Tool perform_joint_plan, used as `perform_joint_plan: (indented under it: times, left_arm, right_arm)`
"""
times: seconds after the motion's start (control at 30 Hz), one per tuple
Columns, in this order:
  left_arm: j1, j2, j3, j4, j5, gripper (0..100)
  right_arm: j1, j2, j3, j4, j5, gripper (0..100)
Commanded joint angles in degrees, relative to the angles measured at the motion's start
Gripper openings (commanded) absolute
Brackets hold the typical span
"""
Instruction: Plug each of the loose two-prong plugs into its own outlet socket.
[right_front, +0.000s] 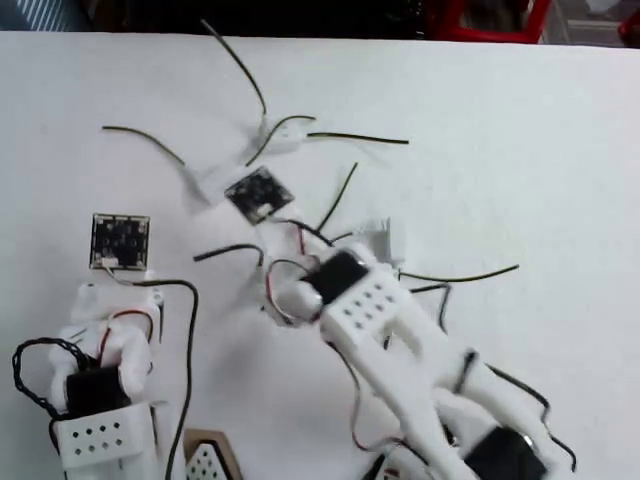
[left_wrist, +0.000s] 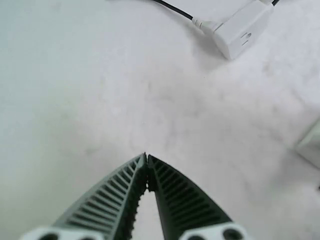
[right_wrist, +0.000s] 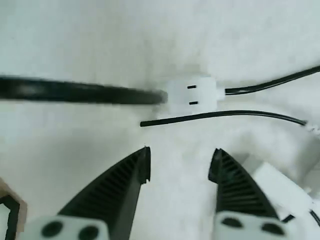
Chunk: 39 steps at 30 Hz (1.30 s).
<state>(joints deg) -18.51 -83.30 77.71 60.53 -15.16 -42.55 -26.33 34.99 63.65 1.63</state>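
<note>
My right gripper (right_wrist: 180, 159) is open and hangs just above the table. A white outlet socket (right_wrist: 192, 95) with two slots lies a short way beyond its fingertips, black cords running off both its sides. In the high view this gripper (right_front: 283, 300) is at the table's middle, among white connector pieces (right_front: 275, 135) and black cords (right_front: 355, 138). My left gripper (left_wrist: 146, 159) is shut with nothing in it over bare table. Another white outlet socket (left_wrist: 241, 27) on a black cord lies well ahead of it. The left gripper (right_front: 118, 292) sits low at the near left.
Two small black square boards lie on the white table, one (right_front: 120, 240) just beyond the left gripper and one (right_front: 258, 193) near the middle. A white block (right_wrist: 280, 187) lies beside one right finger. Loose black cords (right_front: 460, 276) spread around the centre. A brown piece (right_front: 207, 460) sits at the near edge.
</note>
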Motion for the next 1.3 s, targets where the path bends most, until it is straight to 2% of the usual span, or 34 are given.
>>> perform_joint_plan:
  times: [0.0,0.07,0.3,0.5,0.67,0.8,1.0,1.1,1.27]
  left_arm:
    - [-0.48,-0.84,1.32,-4.04,0.09,3]
    - [-0.48,-0.84,1.76,-4.66,0.09,3]
    - [-0.48,-0.84,1.76,-4.57,0.18,3]
    - [-0.48,-0.84,1.76,-4.57,0.26,3]
    - [-0.48,-0.84,1.76,-4.57,0.26,3]
    - [-0.4,-0.84,2.37,-5.1,0.09,3]
    - [-0.4,-0.84,2.46,-5.54,0.09,3]
    - [-0.4,-0.84,2.46,-5.54,0.09,3]
    - [-0.4,-0.84,2.46,-5.54,0.09,3]
  right_arm:
    - [2.95,-13.58,2.02,2.07,-0.53,5.4]
    - [4.97,-18.07,5.45,0.84,-0.09,1.2]
    - [4.44,-16.22,20.84,-10.42,0.0,4.0]
    - [0.31,-1.54,24.35,-27.12,-0.53,4.0]
    - [0.04,12.97,23.38,-46.37,-0.53,4.0]
    - [0.4,23.16,18.46,-55.34,-0.62,4.1]
    - [1.36,23.43,16.44,-56.57,-0.53,4.1]
    - [1.45,17.36,19.25,-52.88,-0.35,4.1]
    - [6.46,3.12,24.0,-45.67,-0.35,4.1]
